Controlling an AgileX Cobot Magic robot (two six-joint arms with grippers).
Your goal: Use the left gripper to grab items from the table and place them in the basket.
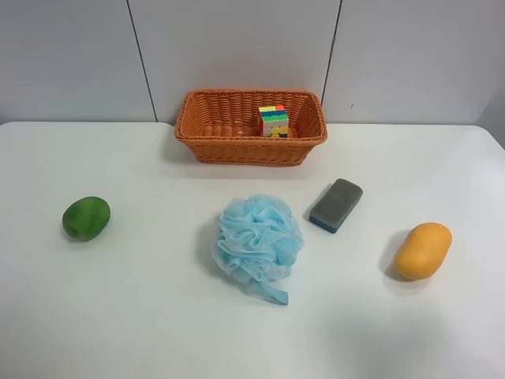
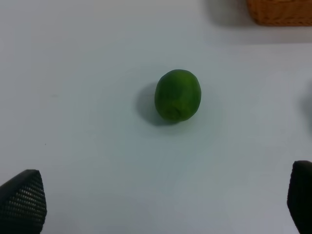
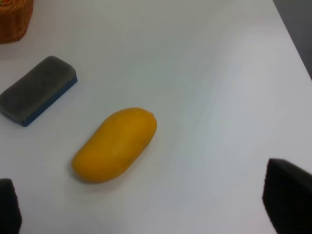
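Note:
The orange-brown wicker basket stands at the back of the white table. The multicoloured puzzle cube sits inside it. The green mango lies on the table at the exterior high view's left and also shows in the left wrist view. The light-blue bath pouf lies mid-table. The grey block eraser and the yellow-orange mango lie at the right; both show in the right wrist view, eraser and mango. My left gripper is open and empty. My right gripper is open and empty.
A grey panelled wall stands behind the table. The basket's corner shows in the left wrist view and in the right wrist view. The table's edge runs beyond the yellow-orange mango.

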